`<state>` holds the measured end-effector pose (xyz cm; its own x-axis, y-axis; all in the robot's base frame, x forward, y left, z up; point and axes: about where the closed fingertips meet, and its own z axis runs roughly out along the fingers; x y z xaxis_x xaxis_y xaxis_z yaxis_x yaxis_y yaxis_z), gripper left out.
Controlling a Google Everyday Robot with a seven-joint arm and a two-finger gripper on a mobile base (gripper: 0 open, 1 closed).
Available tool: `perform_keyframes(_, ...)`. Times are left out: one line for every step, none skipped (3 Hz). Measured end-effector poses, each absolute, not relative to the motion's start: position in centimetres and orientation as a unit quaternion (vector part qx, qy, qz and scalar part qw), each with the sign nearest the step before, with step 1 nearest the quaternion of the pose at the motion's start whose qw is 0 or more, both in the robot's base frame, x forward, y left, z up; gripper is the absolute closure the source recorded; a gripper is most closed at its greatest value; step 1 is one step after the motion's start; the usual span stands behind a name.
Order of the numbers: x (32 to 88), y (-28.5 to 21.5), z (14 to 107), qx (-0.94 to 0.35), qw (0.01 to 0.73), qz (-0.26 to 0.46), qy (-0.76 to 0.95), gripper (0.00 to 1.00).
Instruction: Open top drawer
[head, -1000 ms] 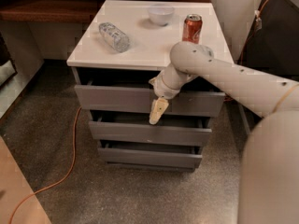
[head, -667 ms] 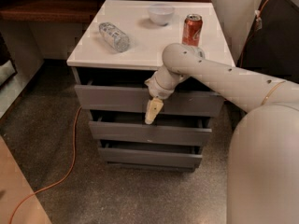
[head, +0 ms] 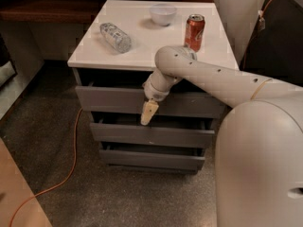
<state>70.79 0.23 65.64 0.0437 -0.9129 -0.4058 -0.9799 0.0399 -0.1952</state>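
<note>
Camera view: end effector (head: 149, 113) hangs against top drawer (head: 109, 100), near its lower edge; grip state cannot be told. Drawer sits directly under white surface (head: 142, 44); rigid, handle-less, likely light. Recommend hooking upper lip

A speckled grey-brown floor (head: 52, 141) fills the lower left of the frame, and a thin orange cable (head: 75, 141) snakes across it toward the bottom left corner. In that corner lies a pale tan surface (head: 14, 197). Along the upper left runs a dark wooden shelf (head: 42, 8), shadowed underneath. A white counter (head: 147, 41) sits at top centre, evenly lit from above. Behind it, a beige wall panel (head: 236, 8) rises at the upper right, beside a dark piece of furniture (head: 279, 46). The end effector (head: 148, 113) hangs at the centre of the frame, below the counter's front edge.
</note>
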Motion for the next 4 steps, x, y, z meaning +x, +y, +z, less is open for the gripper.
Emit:
perform_keyframes(70.0,0.3,65.6,-0.682,0.219,0.079,0.693,0.34)
perform_keyframes(68.1,-0.4,66.2,-0.676,0.221,0.076,0.698,0.58)
perform_keyframes(66.1,-1.2,66.8,-0.675,0.223,0.072,0.699,0.8)
perform_keyframes(65.9,-1.3,66.8,-0.675,0.223,0.072,0.699,1.0)
